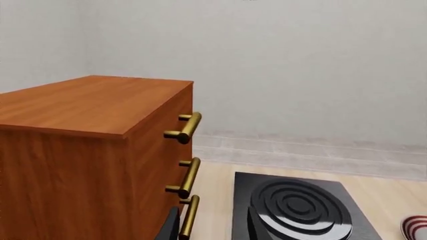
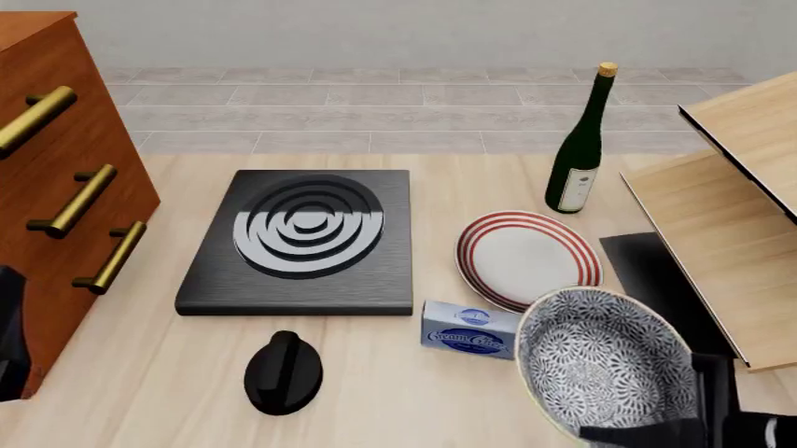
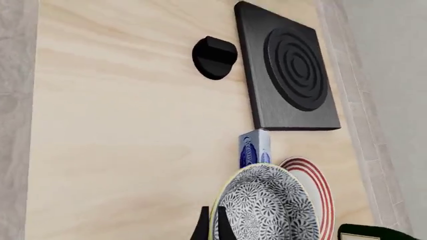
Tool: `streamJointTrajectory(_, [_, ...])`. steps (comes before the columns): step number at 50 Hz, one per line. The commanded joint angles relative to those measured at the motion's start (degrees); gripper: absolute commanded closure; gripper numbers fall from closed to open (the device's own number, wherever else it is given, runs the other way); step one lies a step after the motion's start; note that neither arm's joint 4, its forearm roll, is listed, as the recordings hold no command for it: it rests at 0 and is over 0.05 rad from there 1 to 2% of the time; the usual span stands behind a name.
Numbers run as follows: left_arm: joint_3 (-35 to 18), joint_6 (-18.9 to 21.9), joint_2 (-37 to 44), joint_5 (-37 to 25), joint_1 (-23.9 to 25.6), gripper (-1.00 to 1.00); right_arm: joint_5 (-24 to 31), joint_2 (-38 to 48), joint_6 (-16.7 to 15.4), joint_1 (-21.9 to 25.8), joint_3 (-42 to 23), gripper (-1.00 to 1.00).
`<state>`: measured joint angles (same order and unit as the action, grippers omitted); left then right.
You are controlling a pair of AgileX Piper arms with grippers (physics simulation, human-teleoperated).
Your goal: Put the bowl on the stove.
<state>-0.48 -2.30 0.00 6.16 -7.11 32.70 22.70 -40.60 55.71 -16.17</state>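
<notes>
Looking through the left wrist view first, I see the cabinet (image 1: 93, 150) with its brass handles and part of the stove (image 1: 300, 210) beyond it; the left claw's two dark fingertips show apart at the bottom of the frame, so it is open, and I judge that arm is parked clear. From the front, the bowl (image 2: 607, 364) appears lifted and tilted at lower right, overlapping the plate (image 2: 529, 257) and the cream cheese box (image 2: 468, 331), with the right claw (image 2: 648, 434) closed on its near rim at the frame's bottom edge. The stove (image 2: 305, 238) sits well apart to the left, the knob (image 2: 284, 371) in front of it. In the right wrist view, two dark fingertips (image 3: 203, 227) pinch the bowl's rim. To do this well, I'd carry the bowl high enough to pass over the box, level it above the rings, then lower before releasing.
</notes>
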Motion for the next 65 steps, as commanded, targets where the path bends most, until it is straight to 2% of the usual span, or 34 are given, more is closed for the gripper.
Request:
streamJointTrajectory(1, [-0.1,-0.3,0.0,0.0,-0.4,-1.0,-7.4,6.0,-1.9,2.0,-1.9,1.0])
streamJointTrajectory(16, [0.5,-0.4,0.0,-1.6,2.0,-1.0,-13.9,15.4,-3.8,2.2,-7.4,1.0])
streamJointTrajectory(32, [0.3,0.6,0.0,-3.3,6.3,-1.0,-17.5,26.6,-2.3,4.4,-14.7,1.0])
streamJointTrajectory(46, [-0.6,1.2,0.0,-4.1,6.1,-1.0,-21.3,36.8,-1.8,5.8,-21.4,1.0])
streamJointTrajectory(65, [0.4,0.9,0.0,-4.0,4.7,-1.0,-22.1,47.3,-3.2,5.0,-33.1,1.0])
